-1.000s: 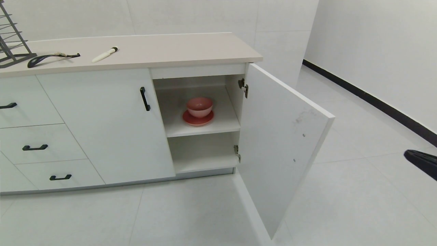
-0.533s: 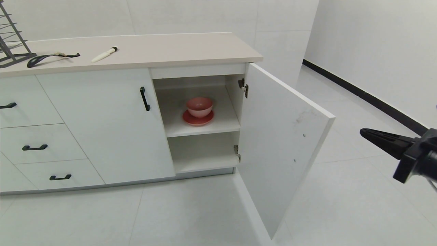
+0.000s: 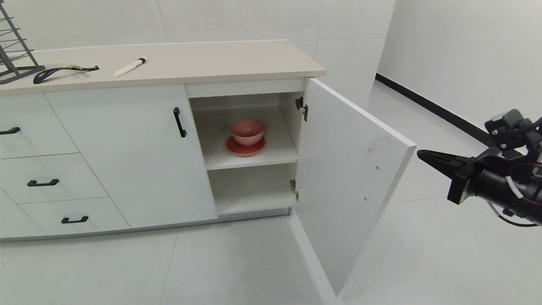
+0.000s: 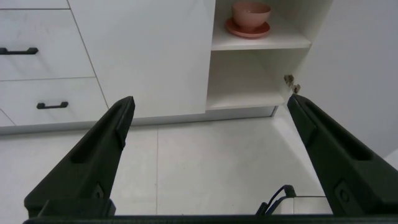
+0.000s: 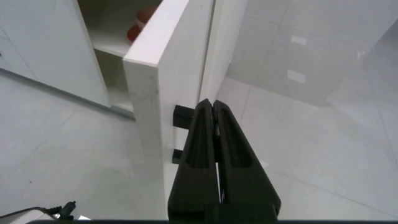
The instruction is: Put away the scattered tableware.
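Right end effector (image 3: 421,155) pressed closed beside open cabinet door (image 3: 347,169) (left end effector (image 4: 210,101) wide)

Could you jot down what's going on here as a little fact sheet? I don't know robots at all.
door: white cabinet door, swung wide open
upper shelf: pink bowl sitting on red round plate
beige countertop: black ladle and white-handled knife lying loose
right gripper: shut, near the door's free edge
left gripper: open, low, facing the cabinet
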Motion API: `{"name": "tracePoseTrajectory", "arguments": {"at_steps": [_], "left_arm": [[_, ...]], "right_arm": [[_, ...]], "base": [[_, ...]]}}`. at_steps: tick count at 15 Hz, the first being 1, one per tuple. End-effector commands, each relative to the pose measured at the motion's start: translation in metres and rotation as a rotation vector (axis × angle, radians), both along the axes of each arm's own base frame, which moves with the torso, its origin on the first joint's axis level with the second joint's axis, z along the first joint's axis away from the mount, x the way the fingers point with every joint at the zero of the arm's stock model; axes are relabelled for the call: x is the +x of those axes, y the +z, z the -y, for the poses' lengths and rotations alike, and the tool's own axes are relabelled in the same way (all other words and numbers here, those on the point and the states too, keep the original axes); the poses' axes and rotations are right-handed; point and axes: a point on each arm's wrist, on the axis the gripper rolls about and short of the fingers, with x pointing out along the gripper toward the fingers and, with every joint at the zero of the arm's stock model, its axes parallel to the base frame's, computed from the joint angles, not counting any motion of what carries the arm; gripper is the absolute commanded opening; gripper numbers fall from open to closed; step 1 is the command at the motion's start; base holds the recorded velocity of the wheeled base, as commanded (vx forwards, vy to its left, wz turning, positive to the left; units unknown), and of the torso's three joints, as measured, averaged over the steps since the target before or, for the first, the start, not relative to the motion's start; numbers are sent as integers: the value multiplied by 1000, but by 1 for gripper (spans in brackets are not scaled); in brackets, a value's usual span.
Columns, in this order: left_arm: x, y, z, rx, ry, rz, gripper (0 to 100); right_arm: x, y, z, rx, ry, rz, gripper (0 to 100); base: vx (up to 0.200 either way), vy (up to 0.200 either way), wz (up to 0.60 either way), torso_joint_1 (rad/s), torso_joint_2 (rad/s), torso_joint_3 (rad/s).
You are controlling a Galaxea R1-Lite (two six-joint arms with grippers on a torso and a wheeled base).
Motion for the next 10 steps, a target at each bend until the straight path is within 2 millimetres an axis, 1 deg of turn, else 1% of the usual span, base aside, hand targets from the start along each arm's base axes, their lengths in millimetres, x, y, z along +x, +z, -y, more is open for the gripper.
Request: {"name": "tracePoseTrajectory", "arguments": {"at_steps": [1, 8, 10], "left_arm": [[0, 0, 0, 0, 0, 0, 100], [0, 0, 0, 0, 0, 0, 100], [0, 0, 0, 0, 0, 0, 100]], "right_arm": [[13, -14, -3, -12, 5, -43, 0], [20, -10, -6, -10, 15, -23, 0], [20, -11, -17, -8, 59, -14, 0]], "base": [[0, 0, 0, 0, 0, 0], [0, 0, 0, 0, 0, 0], [0, 0, 0, 0, 0, 0]]}}
